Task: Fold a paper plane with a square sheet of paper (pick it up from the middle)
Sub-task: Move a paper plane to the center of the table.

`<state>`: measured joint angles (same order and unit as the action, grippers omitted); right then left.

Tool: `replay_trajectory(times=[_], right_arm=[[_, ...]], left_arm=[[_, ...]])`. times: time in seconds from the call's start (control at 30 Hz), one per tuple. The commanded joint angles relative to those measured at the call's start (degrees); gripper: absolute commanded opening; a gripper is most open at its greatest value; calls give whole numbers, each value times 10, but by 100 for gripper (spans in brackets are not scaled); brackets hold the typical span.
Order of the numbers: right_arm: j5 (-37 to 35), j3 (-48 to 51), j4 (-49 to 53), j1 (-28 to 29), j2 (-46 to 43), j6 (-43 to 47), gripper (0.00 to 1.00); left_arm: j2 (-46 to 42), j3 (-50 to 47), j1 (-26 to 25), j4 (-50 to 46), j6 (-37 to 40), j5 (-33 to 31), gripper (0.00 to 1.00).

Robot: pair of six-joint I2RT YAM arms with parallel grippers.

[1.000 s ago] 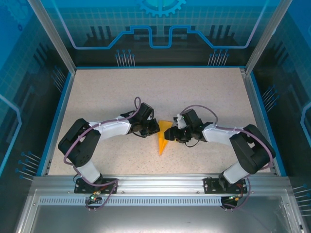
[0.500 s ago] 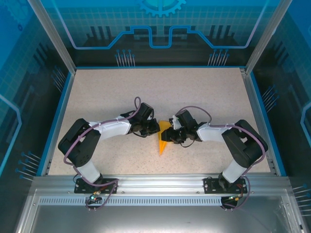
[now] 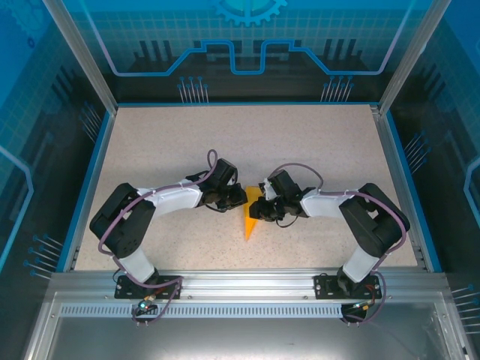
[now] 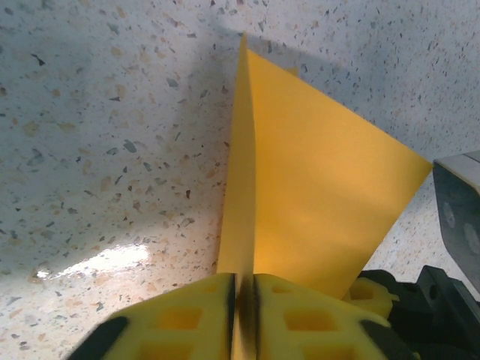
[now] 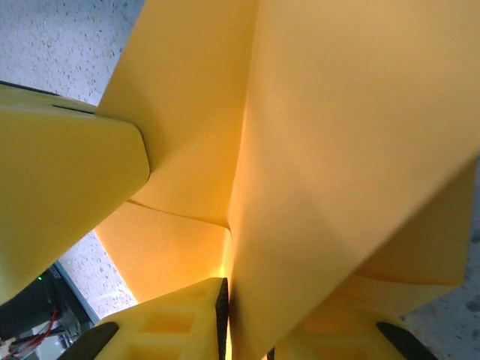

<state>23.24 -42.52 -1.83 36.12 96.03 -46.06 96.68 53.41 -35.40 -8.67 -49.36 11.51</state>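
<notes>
Moved: right gripper point(image 3: 264, 210) has slid left, closing on the plane point(image 3: 250, 220).
Plane: orange-yellow creased dart, tip towards the arm bases, mid table point(image 3: 315, 142).
Grip: left gripper point(image 4: 241, 291) pinches its other side.

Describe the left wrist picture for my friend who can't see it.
The yellow-fingered left gripper pinches a folded, pointed orange-yellow paper plane, its wide end pointing away from the camera, above a pale speckled table.

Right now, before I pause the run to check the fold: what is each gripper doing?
Left gripper: closed, pinching the paper plane at its edge.
Right gripper: closing on the same paper's folded layers.
</notes>
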Motion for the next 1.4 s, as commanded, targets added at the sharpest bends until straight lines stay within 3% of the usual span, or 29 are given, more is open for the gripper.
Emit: replay_trajectory(times=[0.0,0.17,0.4,0.47,0.63,0.97,1.37], right_arm=[[-24,-22,38,10,0,8,15],[-58,-36,87,10,-29,26,11],[-156,-114,235,10,-65,91,10],[-186,-146,278,10,-64,112,10],[-273,-252,400,9,-5,155,10],[-294,-433,512,8,157,183,11],[-275,-451,494,-13,207,140,15]], left_arm=[[-8,-1,4,6,-5,14,23],[-28,-6,4,7,-6,7,35],[-97,-24,7,-4,-6,-20,57],[-126,-30,8,-11,-7,-46,65],[-192,-45,11,-55,-3,-115,73],[-289,-114,39,-81,-13,-139,81],[-287,-119,42,-75,-13,-126,83]])
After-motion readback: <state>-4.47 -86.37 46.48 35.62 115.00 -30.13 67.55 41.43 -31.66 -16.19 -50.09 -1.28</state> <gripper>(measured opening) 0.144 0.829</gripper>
